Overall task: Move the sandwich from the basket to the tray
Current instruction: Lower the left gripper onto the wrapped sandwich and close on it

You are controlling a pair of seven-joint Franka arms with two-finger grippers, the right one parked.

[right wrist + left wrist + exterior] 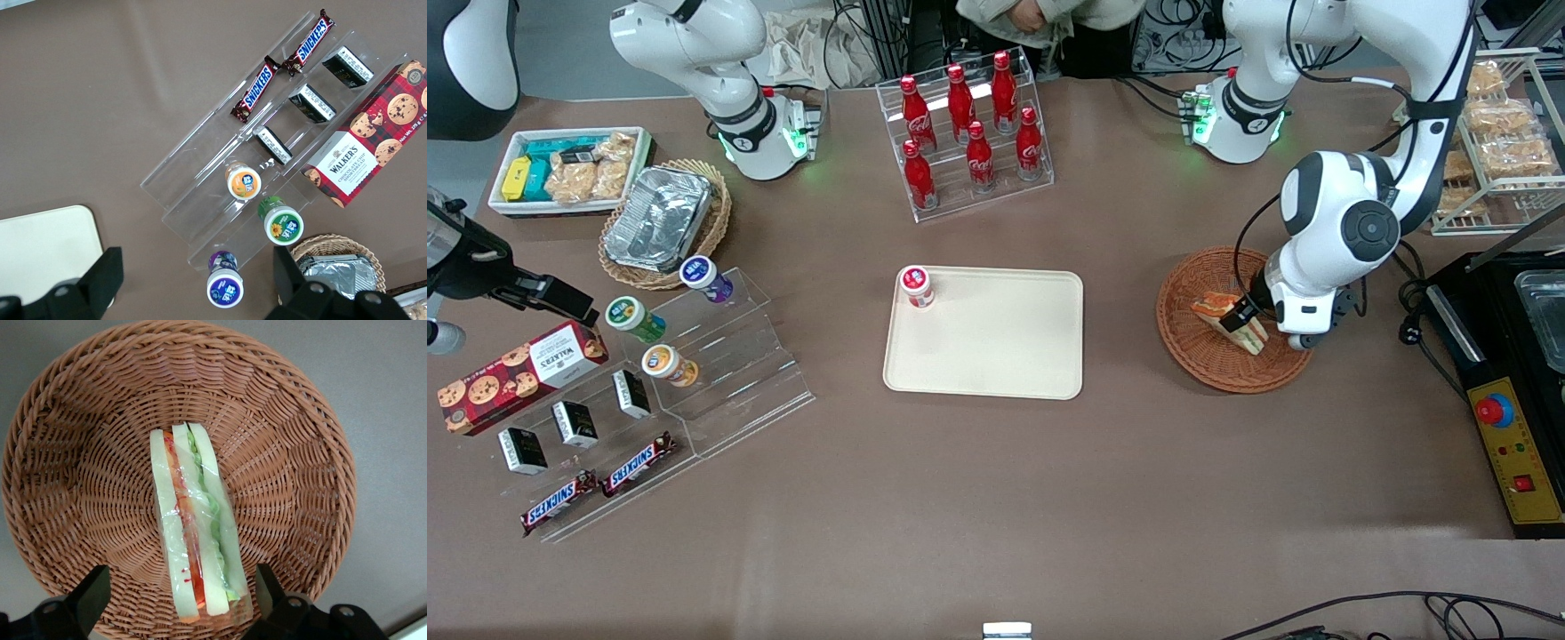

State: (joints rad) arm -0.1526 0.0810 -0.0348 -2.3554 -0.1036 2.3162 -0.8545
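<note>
The sandwich [193, 533], a wrapped wedge of white bread with red and green filling, lies in the round reddish-brown basket [293, 453]. My gripper [181, 577] hangs low over the basket, open, with one finger on each side of the sandwich's wide end and a gap at each. In the front view the gripper [1238, 318] covers part of the sandwich [1214, 307] inside the basket [1209, 364]. The cream tray [996, 347] lies flat at the table's middle, beside the basket toward the parked arm's end.
A small red-lidded cup [916, 286] stands on a tray corner. A rack of red bottles [965, 120] is farther from the camera. A clear stand with cups and snacks [649, 373] lies toward the parked arm's end. A black control box [1507, 418] sits beside the basket.
</note>
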